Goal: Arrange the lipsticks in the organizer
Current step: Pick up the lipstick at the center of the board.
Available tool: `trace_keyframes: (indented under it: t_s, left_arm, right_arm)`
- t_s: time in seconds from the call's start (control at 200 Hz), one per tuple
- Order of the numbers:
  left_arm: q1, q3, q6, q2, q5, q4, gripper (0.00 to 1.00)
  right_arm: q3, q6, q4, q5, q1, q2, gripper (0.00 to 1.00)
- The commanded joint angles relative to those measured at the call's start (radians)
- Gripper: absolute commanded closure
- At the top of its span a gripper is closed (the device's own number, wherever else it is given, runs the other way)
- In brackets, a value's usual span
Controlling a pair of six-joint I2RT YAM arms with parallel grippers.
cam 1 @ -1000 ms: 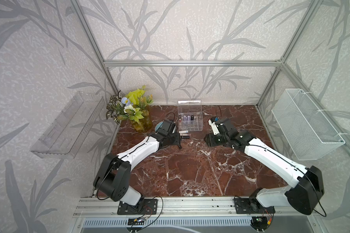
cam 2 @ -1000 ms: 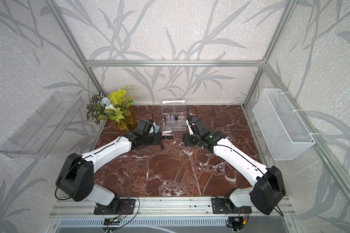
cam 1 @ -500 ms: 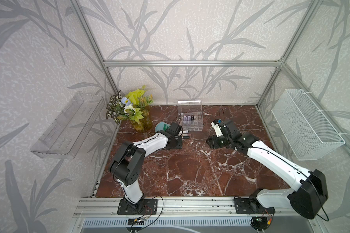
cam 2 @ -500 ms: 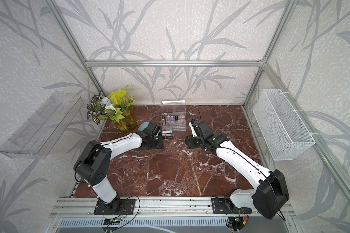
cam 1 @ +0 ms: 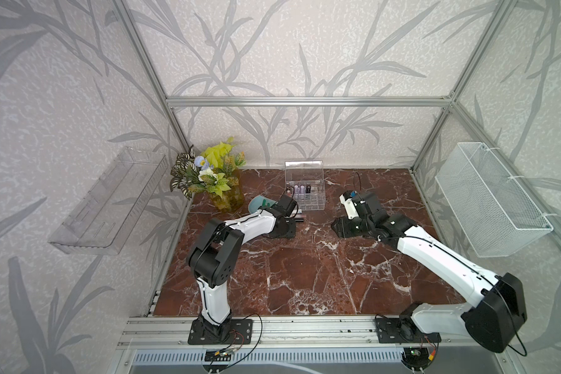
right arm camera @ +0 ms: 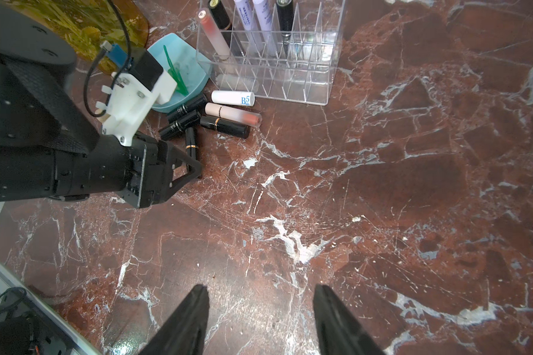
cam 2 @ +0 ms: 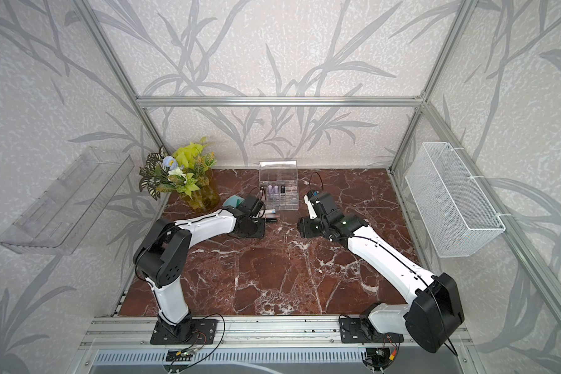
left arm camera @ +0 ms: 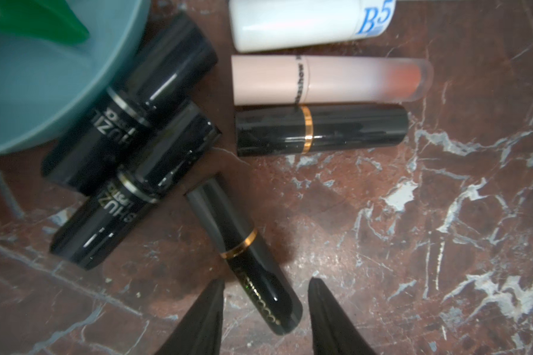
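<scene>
Six loose lipsticks [right arm camera: 228, 118] lay at the organizer's [right arm camera: 305, 89] seven o'clock. My left gripper [left arm camera: 266, 281] stood spread astride the slim black lipstick [left arm camera: 243, 252], not visibly pinching it. The tube sat askew between the jaws, so I judged a small wrist turn wise before closing, gripping near its end, clear of its neighbours. My right gripper [right arm camera: 260, 287] hung spread and empty.

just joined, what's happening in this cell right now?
Lipstick sorting, partway done. The left gripper straddles a slim black lipstick lying on the marble table, jaws either side, not yet clamped. Five more loose tubes lie beside it. Five lipsticks already stand in the clear organizer. The right gripper hovers open and empty over bare marble.
</scene>
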Motion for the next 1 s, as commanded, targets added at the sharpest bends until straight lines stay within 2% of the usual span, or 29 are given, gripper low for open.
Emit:
trace_keyframes:
  t_s: [0.0, 0.215, 0.385, 0.61, 0.835, 0.995]
  left_arm:
    - [-0.007, 0.011, -0.003, 0.021, -0.022, -0.029, 0.53]
    - [-0.007, 0.014, -0.003, 0.047, -0.035, -0.031, 0.54]
    - [-0.016, 0.003, -0.009, 0.060, -0.027, -0.018, 0.63]
    - [-0.023, -0.026, -0.010, 0.068, -0.036, -0.015, 0.66]
    - [-0.023, -0.037, -0.009, 0.040, -0.056, -0.032, 0.79]
    - [-0.021, -0.039, -0.011, 0.017, -0.082, -0.045, 0.81]
  right_arm:
    - [-0.021, 0.009, 0.012, -0.009, -0.009, -0.035, 0.41]
    - [-0.033, 0.011, 0.021, -0.019, -0.011, -0.037, 0.41]
    - [-0.050, 0.010, 0.027, -0.023, -0.016, -0.042, 0.42]
    - [-0.071, 0.013, 0.040, -0.040, -0.027, -0.049, 0.41]
    - [-0.076, 0.014, 0.039, -0.048, -0.031, -0.060, 0.41]
    - [-0.082, 0.017, 0.039, -0.053, -0.031, -0.068, 0.41]
